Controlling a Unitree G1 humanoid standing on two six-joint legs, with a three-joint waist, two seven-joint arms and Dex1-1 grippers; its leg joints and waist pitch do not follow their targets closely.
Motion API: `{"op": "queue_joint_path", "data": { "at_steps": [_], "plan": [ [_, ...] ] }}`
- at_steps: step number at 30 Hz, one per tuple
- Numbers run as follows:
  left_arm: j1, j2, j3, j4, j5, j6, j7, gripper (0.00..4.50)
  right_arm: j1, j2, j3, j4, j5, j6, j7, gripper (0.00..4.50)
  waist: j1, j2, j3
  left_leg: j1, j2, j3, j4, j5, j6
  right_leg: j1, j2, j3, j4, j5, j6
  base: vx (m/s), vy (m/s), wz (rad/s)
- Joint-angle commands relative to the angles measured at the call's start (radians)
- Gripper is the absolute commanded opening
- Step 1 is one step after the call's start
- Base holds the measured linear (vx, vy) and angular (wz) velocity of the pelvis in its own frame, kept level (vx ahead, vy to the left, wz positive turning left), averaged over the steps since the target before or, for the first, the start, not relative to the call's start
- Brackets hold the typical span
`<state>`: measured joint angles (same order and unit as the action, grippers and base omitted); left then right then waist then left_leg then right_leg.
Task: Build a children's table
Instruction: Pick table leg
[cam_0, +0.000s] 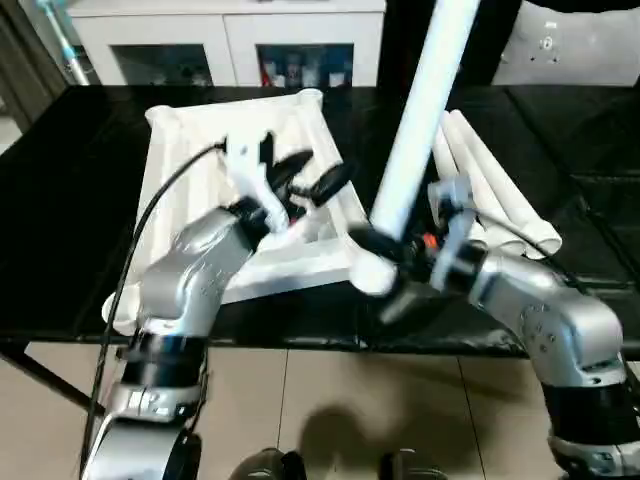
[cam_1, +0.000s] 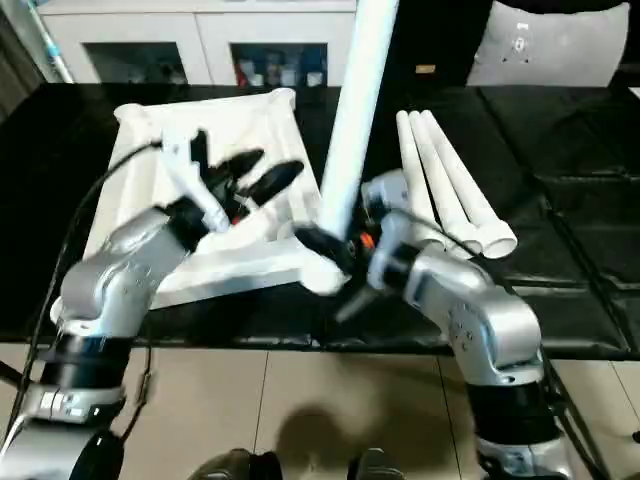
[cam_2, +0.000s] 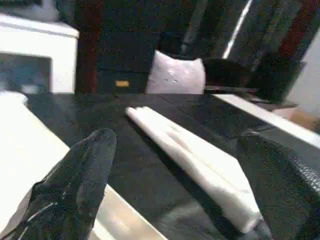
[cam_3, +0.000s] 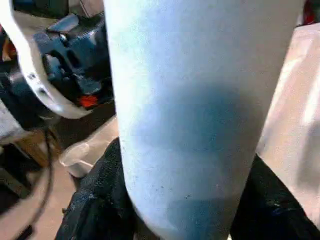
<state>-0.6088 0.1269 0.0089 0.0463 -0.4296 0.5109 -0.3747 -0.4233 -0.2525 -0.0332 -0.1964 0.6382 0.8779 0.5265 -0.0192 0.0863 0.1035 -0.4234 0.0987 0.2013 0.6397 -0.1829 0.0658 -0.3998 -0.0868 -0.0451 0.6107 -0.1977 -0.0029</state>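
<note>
The white table top (cam_0: 190, 180) lies upside down on the black worktable, ribs up, a round socket (cam_0: 308, 99) at its far corner. My left gripper (cam_0: 311, 176) hovers open above the top's right part, holding nothing. My right gripper (cam_0: 385, 262) is shut on one white leg (cam_0: 420, 110), low near its rounded end (cam_0: 368, 275), which hangs just off the top's near right corner. The leg rises steeply out of the picture. In the right wrist view the leg (cam_3: 200, 100) sits between the black fingers (cam_3: 97, 200). Three more legs (cam_0: 495, 195) lie side by side to the right.
The black worktable (cam_0: 60, 200) ends at a near edge just under my forearms, with tiled floor below. White cabinets (cam_0: 230, 40) stand behind the table, and a white cushion (cam_1: 535, 45) rests at the far right.
</note>
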Motion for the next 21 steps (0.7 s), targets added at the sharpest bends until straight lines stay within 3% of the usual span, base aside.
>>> {"op": "queue_joint_path", "data": {
  "at_steps": [1, 5, 9, 13, 16, 17, 19, 21],
  "plan": [
    [-0.012, -0.008, -0.020, -0.031, 0.021, 0.034, 0.015, 4.50, -0.023, 0.017, -0.043, -0.036, 0.061, 0.058, -0.028, 1.91, 0.004, -0.021, -0.077, 0.046, 0.119, -0.081, -0.106, -0.394, -0.085, 0.018, -0.088, 0.052, -0.076, -0.289, -0.176, 0.000, 0.000, 0.00],
    [-0.009, -0.019, -0.037, -0.048, 0.025, 0.038, 0.022, 4.50, -0.050, 0.019, -0.095, -0.042, 0.126, 0.140, -0.051, 1.91, 0.016, -0.021, -0.080, 0.044, 0.119, -0.076, -0.104, -0.320, -0.062, 0.023, -0.088, 0.052, -0.074, -0.241, -0.191, 0.000, 0.000, 0.00],
    [-0.006, -0.016, -0.039, -0.049, 0.023, 0.043, 0.025, 4.50, -0.057, 0.003, -0.107, -0.044, 0.143, 0.168, -0.058, 1.91, 0.025, -0.026, -0.081, 0.042, 0.115, -0.067, -0.098, -0.259, -0.025, 0.024, -0.087, 0.050, -0.076, -0.232, -0.197, 0.000, 0.000, 0.00],
    [-0.002, -0.013, -0.035, -0.054, 0.023, 0.045, 0.023, 4.50, -0.056, -0.015, -0.103, -0.053, 0.139, 0.185, -0.061, 1.91, 0.028, -0.026, -0.083, 0.039, 0.117, -0.067, -0.096, -0.209, -0.003, 0.026, -0.084, 0.047, -0.075, -0.231, -0.197, 0.000, 0.000, 0.00],
    [0.024, -0.005, -0.027, -0.069, 0.042, 0.009, 0.024, 4.50, -0.034, -0.061, -0.047, -0.080, 0.064, 0.135, -0.050, 1.91, 0.028, -0.026, -0.084, 0.037, 0.121, -0.068, -0.098, -0.193, 0.002, 0.029, -0.081, 0.044, -0.072, -0.205, -0.199, 0.000, 0.000, 0.00],
    [0.055, 0.013, -0.028, -0.089, 0.060, -0.004, 0.027, 4.50, -0.010, -0.093, -0.004, -0.109, -0.005, 0.080, -0.056, 1.91, 0.029, -0.023, -0.084, 0.038, 0.120, -0.067, -0.098, -0.195, 0.001, 0.028, -0.082, 0.044, -0.072, -0.205, -0.199, 0.000, 0.000, 0.00],
    [0.093, 0.033, -0.032, -0.112, 0.073, 0.008, 0.033, 4.50, 0.013, -0.093, 0.013, -0.127, -0.043, 0.044, -0.081, 1.91, 0.025, -0.027, -0.083, 0.036, 0.120, -0.066, -0.098, -0.208, 0.000, 0.030, -0.085, 0.047, -0.072, -0.216, -0.193, 0.000, 0.000, 0.00],
    [0.184, 0.067, -0.043, -0.145, 0.124, -0.020, 0.055, 4.50, 0.062, -0.048, -0.014, -0.153, -0.085, 0.003, -0.171, 1.91, 0.024, -0.034, -0.082, 0.032, 0.123, -0.067, -0.099, -0.203, 0.011, 0.029, -0.090, 0.050, -0.077, -0.237, -0.189, 0.000, 0.000, 0.00]
  ]
}}
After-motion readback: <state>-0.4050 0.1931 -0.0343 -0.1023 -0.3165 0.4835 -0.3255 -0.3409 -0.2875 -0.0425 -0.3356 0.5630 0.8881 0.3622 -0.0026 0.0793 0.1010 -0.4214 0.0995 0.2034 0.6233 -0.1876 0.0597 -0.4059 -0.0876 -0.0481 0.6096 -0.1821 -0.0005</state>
